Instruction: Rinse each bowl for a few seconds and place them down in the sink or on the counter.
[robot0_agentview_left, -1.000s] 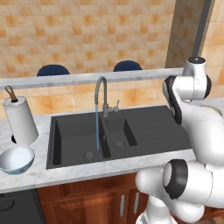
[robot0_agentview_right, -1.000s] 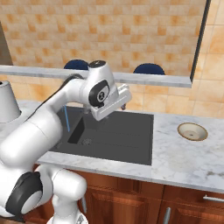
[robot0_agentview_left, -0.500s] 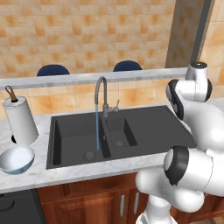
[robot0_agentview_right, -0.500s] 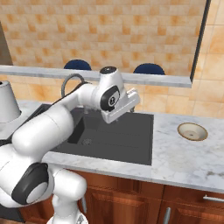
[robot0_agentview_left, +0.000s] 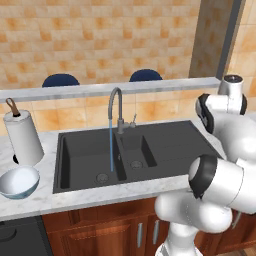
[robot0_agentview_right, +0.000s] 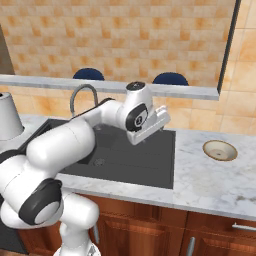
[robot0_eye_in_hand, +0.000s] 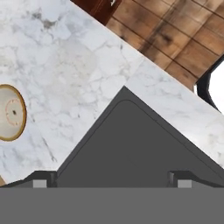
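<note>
Gripper (robot0_eye_in_hand: 109, 177) wide apart above sink (robot0_eye_in_hand: 131, 144); tan bowl (robot0_eye_in_hand: 11, 113), blue bowl (robot0_agentview_left: 19, 181) on counter (robot0_eye_in_hand: 65, 65).

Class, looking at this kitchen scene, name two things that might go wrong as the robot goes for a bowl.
1. The shallow tan bowl with a brown rim sits on the marbled white counter near the tiled wall; a clumsy nudge from the open gripper might push it into the wall.
2. The grey gooseneck tap is running; swinging across might strike it.

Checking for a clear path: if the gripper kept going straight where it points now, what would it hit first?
Probably the sink floor near its corner; the open gripper has nothing between its fingertips, though depth is unclear.
</note>
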